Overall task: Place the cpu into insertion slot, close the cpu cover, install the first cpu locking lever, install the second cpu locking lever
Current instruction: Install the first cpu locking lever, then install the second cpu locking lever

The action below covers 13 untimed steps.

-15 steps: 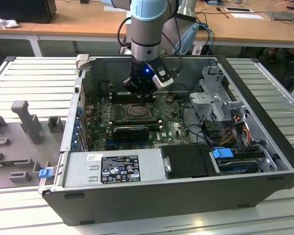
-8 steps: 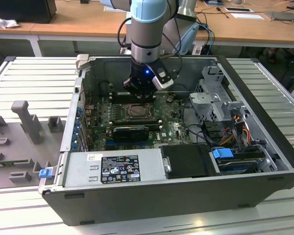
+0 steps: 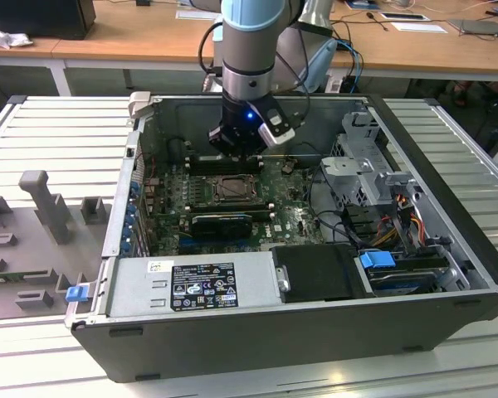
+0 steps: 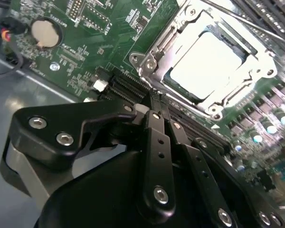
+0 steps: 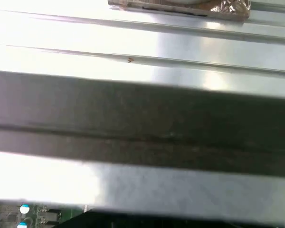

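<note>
In the exterior view my gripper (image 3: 236, 148) hangs inside the open computer case, just above and behind the insertion slot (image 3: 232, 189) on the green board. In the second wrist view the cpu (image 4: 206, 61) lies flat in the socket as a bright pale square. The cpu cover (image 4: 149, 61), a silvery metal frame, lies down around it. A thin metal lever (image 4: 256, 26) runs along the socket's far side. The black fingers (image 4: 154, 142) are pressed together at their tips with nothing between them, and my gripper (image 4: 159, 112) is a short way off from the socket's edge.
The case walls (image 3: 257, 101) enclose the board. A labelled power supply (image 3: 195, 282) and a black drive (image 3: 315, 274) sit at the front, cables (image 3: 398, 215) on the exterior view's right. Black card slots (image 4: 133, 88) and a coin battery (image 4: 45, 32) lie near the socket. Grey fixtures (image 3: 46, 203) stand outside.
</note>
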Each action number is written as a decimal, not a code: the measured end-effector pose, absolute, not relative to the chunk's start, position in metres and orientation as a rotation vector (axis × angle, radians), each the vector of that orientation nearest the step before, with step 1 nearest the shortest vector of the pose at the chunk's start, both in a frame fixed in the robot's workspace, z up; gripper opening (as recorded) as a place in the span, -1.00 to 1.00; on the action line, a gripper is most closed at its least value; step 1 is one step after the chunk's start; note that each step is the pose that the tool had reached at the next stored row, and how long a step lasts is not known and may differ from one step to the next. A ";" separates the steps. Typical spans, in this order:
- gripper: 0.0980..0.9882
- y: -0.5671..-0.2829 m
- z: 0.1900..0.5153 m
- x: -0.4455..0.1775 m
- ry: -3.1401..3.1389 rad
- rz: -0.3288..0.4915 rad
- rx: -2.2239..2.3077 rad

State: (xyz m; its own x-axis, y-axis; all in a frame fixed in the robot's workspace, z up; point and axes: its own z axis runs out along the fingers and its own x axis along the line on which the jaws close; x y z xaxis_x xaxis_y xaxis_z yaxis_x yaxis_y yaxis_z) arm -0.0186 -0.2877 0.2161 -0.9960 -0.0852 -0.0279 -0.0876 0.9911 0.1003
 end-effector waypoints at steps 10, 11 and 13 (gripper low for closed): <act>-0.98 -0.294 0.218 -0.019 3.111 0.156 -0.135; -0.98 -0.294 0.218 -0.019 3.111 0.156 -0.135; -0.98 -0.295 0.218 -0.019 3.111 0.156 -0.135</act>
State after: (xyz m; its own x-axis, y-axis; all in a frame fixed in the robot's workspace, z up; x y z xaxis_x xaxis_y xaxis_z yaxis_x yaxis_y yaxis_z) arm -0.0186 -0.2949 0.2180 -0.9960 -0.0850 -0.0278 -0.0874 0.9913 0.0989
